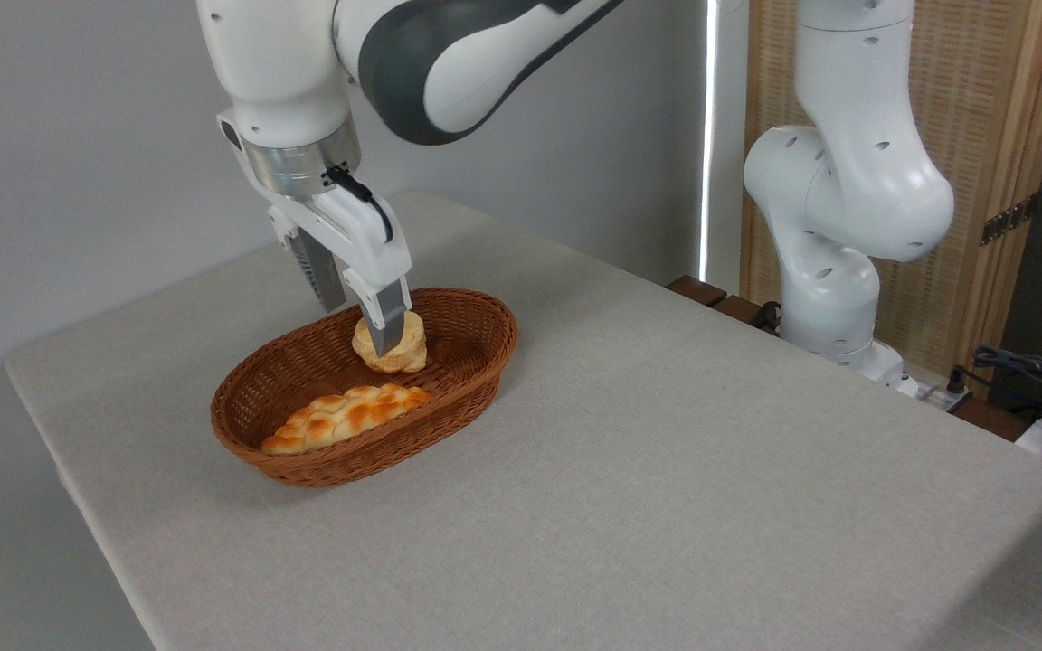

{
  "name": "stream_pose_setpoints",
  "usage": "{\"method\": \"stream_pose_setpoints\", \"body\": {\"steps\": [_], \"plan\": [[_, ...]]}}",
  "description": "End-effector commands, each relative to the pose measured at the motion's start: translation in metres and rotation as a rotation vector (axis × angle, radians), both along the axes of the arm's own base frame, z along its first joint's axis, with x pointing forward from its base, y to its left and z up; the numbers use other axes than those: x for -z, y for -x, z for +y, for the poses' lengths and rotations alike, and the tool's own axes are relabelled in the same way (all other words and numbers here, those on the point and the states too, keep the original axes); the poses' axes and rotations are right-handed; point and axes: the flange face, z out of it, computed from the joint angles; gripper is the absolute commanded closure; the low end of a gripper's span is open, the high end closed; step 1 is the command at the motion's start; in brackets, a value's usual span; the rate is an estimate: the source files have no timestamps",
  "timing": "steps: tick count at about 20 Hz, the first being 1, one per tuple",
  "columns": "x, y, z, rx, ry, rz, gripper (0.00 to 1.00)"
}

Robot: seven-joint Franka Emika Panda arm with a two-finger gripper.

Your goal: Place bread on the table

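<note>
Brown oval wicker basket (449, 362) on the grey-beige cloth of the table (666, 470), toward the left half. Two items inside: a long braided golden-orange loaf (340, 418) lying along the near wall, and the bread (392, 351), a small pale tan bun, behind it near the middle of the basket. Bun and loaf close together, apart by a narrow gap as far as can be seen.

Gripper (374, 336) reaching down toward the basket from above, tilted, jaws spread wide above the bun. Near finger (387, 324) hovering above the bun; far finger in plain view to the left of the near one. Bun not pinched between them, the jaws spread wide rather than closed on it. Bun resting on the basket floor.

Upper arm cut off by the top edge. Arm base (833, 316) standing beyond the far right edge of the table, its foot hidden behind the tabletop. Tangle of cables (1027, 366) at far right, partly cropped and indistinct.
</note>
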Motion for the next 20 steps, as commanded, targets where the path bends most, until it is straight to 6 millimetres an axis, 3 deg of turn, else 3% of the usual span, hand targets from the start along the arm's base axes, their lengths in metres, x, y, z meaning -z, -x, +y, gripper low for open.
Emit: {"method": "stream_pose_setpoints", "body": {"steps": [1,7,20], "plan": [[0.012,0.016,-0.033,0.044,0.013,0.037,0.0],[0.034,0.027,-0.065,0.103,0.007,0.068,0.0],[0.068,0.024,-0.081,0.14,-0.009,0.112,0.0]]}}
